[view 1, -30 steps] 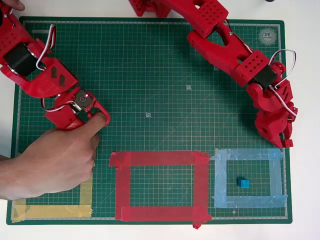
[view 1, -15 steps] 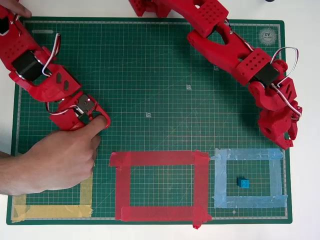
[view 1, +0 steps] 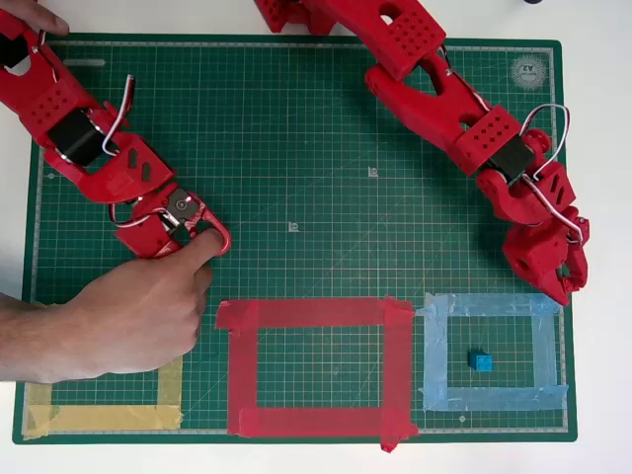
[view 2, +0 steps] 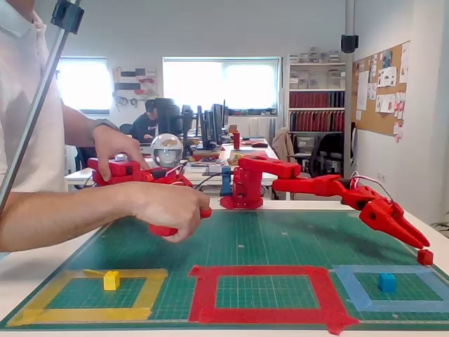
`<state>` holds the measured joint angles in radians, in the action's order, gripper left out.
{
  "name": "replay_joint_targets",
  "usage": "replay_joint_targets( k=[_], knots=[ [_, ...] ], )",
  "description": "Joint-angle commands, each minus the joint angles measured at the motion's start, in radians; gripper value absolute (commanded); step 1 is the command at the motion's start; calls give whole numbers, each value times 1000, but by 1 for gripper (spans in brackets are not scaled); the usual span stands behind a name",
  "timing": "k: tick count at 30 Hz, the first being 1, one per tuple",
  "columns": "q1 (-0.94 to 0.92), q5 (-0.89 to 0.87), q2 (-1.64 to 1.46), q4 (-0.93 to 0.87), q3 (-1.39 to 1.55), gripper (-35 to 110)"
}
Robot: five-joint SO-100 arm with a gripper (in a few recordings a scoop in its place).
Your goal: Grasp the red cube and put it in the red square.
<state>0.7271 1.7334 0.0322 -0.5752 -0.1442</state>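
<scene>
Green cutting mat point(view 1: 326, 128) w/ a printed grid lies on a white desk point(view 1: 597, 237). In the fixed view the room behind is an office: bright windows, monitors, shelves w/ binders, a pinboard on the right wall.

Three tape frames sit along the mat's near edge: yellow tape frame point(view 2: 63, 298) on the left, red square point(view 1: 242, 365) in the middle, light-blue tape frame point(view 1: 434, 351) on the right. Yellow cube point(view 2: 111, 280) inside the yellow one, blue cube point(view 1: 480, 361) inside the blue one.

Red arm reaches to the mat's right edge in the overhead view. Its fingers point(view 2: 423, 247) are part open at the red cube point(view 2: 425, 257), not yet holding it, just above the desk, near the blue frame's far right corner and well apart from the red square.

A person's hand point(view 1: 128, 316) is over the mat's left part.
</scene>
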Motion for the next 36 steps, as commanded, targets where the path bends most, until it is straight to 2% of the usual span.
replay_joint_targets(
  k=[1, 12, 26, 30, 36],
  knots=[
    [21, -9, -51, 35, -11, 15],
    [81, -51, -80, 78, 3, 15],
    [60, -43, -80, 78, 23, 15],
    [55, -37, -67, 92, 2, 23],
    [35, -37, -66, 112, -11, 24]
  ],
)
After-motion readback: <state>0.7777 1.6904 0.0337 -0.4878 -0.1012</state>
